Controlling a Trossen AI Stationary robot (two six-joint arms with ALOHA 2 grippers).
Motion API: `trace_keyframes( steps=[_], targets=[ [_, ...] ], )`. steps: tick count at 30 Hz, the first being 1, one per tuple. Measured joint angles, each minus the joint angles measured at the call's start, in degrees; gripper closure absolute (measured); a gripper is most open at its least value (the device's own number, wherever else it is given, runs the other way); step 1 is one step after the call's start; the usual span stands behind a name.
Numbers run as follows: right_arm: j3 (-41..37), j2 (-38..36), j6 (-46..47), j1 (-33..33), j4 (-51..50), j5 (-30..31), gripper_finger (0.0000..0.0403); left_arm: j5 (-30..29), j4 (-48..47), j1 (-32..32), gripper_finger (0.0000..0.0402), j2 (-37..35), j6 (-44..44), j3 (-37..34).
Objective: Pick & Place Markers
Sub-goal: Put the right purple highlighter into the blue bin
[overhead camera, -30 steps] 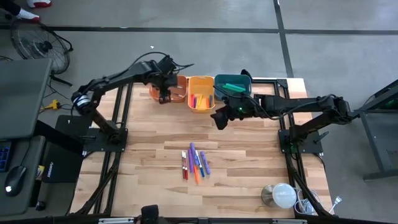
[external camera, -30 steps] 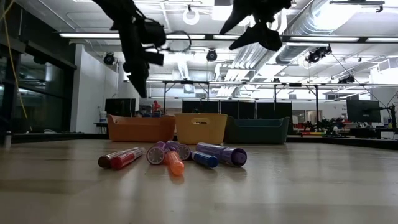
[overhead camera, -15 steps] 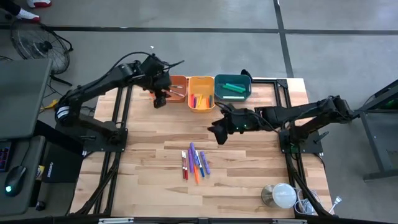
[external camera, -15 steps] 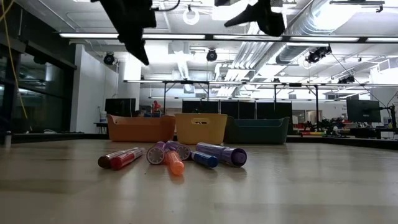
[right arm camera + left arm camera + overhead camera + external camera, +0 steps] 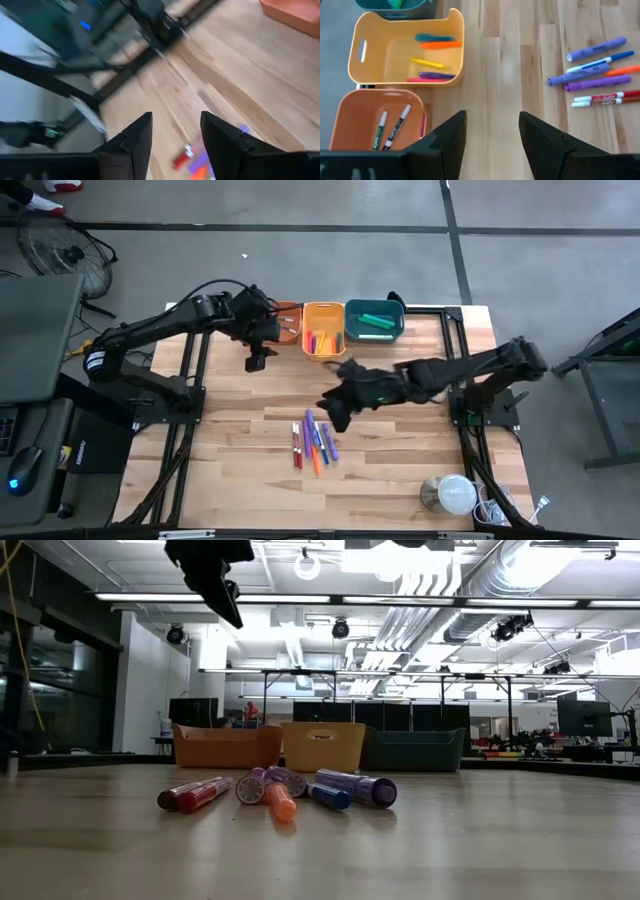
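Since the earlier high view, the right gripper (image 5: 338, 418) has been swung away from the teal bin (image 5: 375, 320) and brought forward over the loose markers (image 5: 314, 441) near the middle of the table (image 5: 230, 470), so that it is now seen just beside the far end of the cluster. Its fingers (image 5: 135, 142) are seen apart with nothing between them, and red and purple marker ends are glimpsed past them in the right wrist view. Meanwhile the left gripper (image 5: 257, 359) has been drawn back from over the orange bin (image 5: 286, 326) and is held above bare wood just in front of it; its fingers (image 5: 451, 135) are partly open and empty. Several markers are already lodged in the yellow bin (image 5: 322, 330) and three in the orange bin, while seven or so are left lying side by side on the wood. It can be judged that a fresh pick is being set up by the right arm: a descent onto one marker at the cluster's edge is likely called for, and neighbours lying in contact could be nudged or caught along with it.
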Motion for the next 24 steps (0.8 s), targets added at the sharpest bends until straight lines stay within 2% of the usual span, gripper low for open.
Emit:
trace_keyframes(
  steps=[5, 9, 17, 24],
  targets=[
    [16.8, 11.7, 7.1, -0.5, -22.8, -2.6, 0.0258, 0.0, -0.9, 0.1, 0.0225, -0.6, 3.4, -0.1],
    [24.7, 19.7, 15.3, -1.2, -34.9, -8.3, 0.0258, 0.3, -0.8, 0.2, 0.0225, -3.4, 7.1, -0.1],
    [23.5, 28.7, 23.3, -1.3, -36.5, -15.3, 0.0258, 2.0, 0.5, 0.1, 0.0225, -7.6, 9.2, -0.1],
    [22.9, 34.7, 22.8, -1.4, -36.5, -16.2, 0.0258, 4.7, 0.8, 0.1, 0.0225, -9.0, 9.9, 0.0]
  ],
)
